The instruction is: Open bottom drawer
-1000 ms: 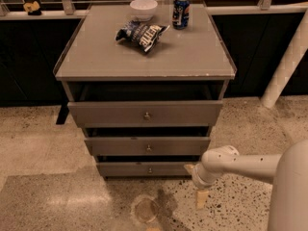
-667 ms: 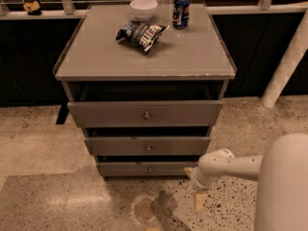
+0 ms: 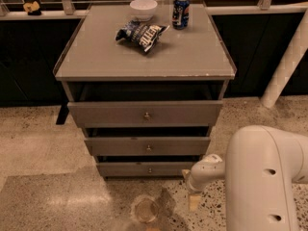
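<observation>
- Your tool hangs low, close to the floor, at the end of the white arm.
- The tool is open, but you cannot tell if it holds anything.
- The bottom drawer is just to the left of your tool, and the tool sits by its right end.
- You cannot tell if the tool touches the drawer.
- The drawer front is flat and grey-brown, with a small round knob in the middle.
- A dark gap shows above the front.
- High above your tool, the desk holds a chip bag, a can and a bowl.
</observation>
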Controlling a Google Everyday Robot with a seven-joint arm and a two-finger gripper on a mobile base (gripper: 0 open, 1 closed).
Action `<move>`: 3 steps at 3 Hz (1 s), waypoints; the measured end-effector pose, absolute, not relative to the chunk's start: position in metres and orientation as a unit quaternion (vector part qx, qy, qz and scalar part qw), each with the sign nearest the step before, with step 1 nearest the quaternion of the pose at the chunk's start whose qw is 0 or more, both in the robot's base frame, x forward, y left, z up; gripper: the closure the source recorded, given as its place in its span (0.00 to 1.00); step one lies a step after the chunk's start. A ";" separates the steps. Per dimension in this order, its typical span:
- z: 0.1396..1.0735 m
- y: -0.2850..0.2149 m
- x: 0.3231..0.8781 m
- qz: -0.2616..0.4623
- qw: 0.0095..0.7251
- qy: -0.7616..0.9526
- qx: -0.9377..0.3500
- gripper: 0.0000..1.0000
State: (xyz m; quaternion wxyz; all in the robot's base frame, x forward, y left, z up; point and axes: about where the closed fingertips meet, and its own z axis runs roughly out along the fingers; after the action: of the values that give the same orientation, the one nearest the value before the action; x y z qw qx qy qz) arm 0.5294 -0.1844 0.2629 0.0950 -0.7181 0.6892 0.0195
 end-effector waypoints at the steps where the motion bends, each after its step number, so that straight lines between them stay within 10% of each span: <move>1: 0.260 -0.178 0.558 0.005 0.126 0.706 -0.697 0.00; 3: 0.252 -0.175 0.568 0.004 0.136 0.701 -0.700 0.00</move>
State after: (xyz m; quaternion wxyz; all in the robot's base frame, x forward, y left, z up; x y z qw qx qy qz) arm 0.5678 -0.1746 0.2518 0.1355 -0.7002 0.7010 0.0043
